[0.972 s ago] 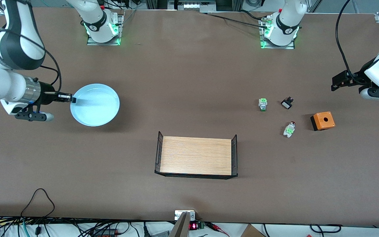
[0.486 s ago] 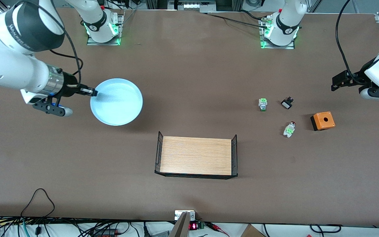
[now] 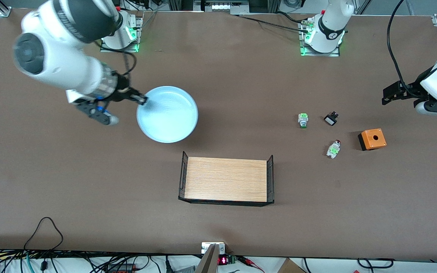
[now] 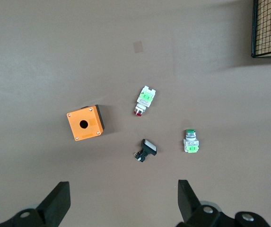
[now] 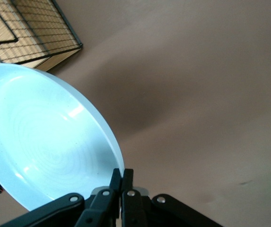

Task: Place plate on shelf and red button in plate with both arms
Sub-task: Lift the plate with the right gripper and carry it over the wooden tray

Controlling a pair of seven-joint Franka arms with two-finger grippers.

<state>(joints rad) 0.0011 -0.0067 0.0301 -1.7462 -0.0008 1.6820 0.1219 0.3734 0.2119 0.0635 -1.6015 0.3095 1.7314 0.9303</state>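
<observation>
**Plate in the air, pinched at one edge**

The right gripper clamps the plate by its rim, over bare table near the wooden tray. Such a thin edge grip could let it tilt or slip. The left gripper waits spread wide, empty, above the parts: one red button, one green-capped button, one black-and-white part, one orange box.

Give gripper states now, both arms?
Left gripper: open, empty, over the small button parts.
Right gripper: shut on the round light blue plate, pinching its rim.
</observation>
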